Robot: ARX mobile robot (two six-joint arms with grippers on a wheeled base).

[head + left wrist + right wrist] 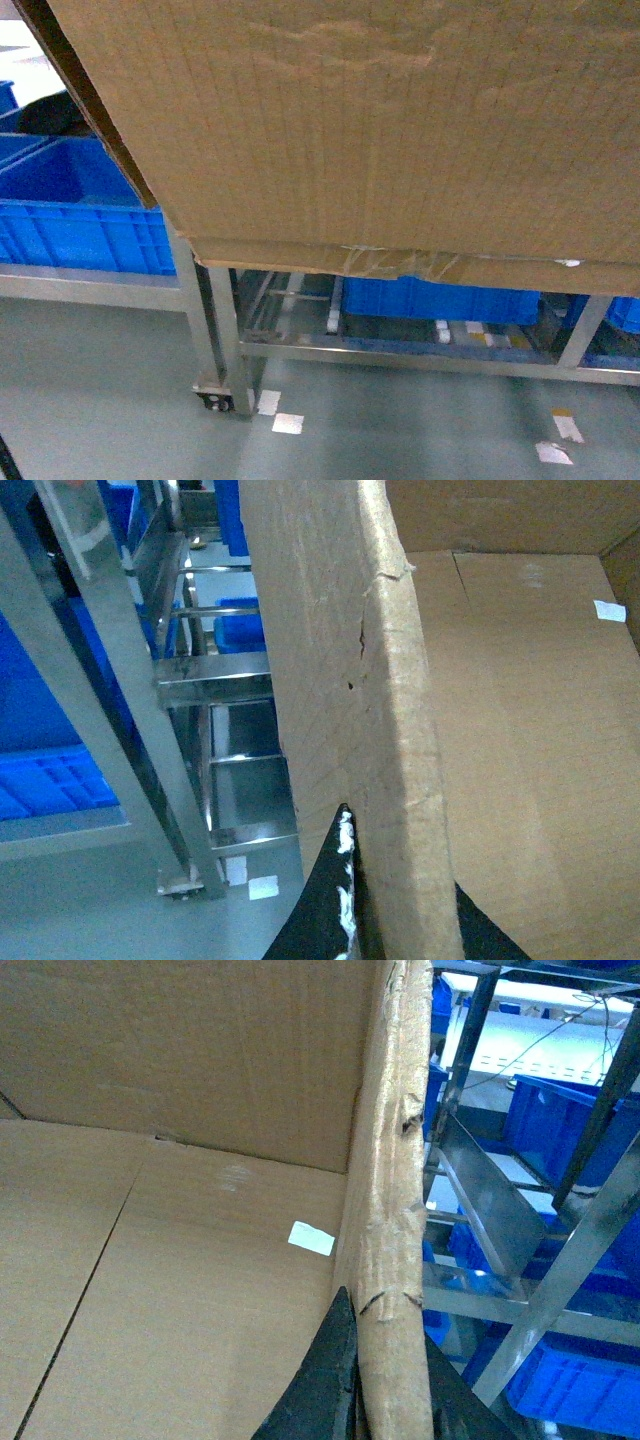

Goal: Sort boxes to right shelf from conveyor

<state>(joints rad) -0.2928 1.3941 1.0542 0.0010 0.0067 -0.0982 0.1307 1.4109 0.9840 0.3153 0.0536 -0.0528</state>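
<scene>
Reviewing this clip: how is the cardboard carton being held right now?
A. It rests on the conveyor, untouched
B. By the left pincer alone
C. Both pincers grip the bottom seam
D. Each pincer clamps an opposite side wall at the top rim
D: in the wrist views the left pincer and right pincer each straddle a wall of the cardboard carton.

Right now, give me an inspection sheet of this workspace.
Surface: grey floor with white paper scraps; conveyor not in view.
Job's things: cardboard box held up, filling the head view, tape along its bottom seam; inside empty except a white sticker.
Shelf: steel rack just beyond the box.
Clutter: blue crates on the racks.
Grippers: left tool and right tool each clamp a box wall.
Cables: thin wire behind the rack.
Surroundings: more racks, blue crates.
</scene>
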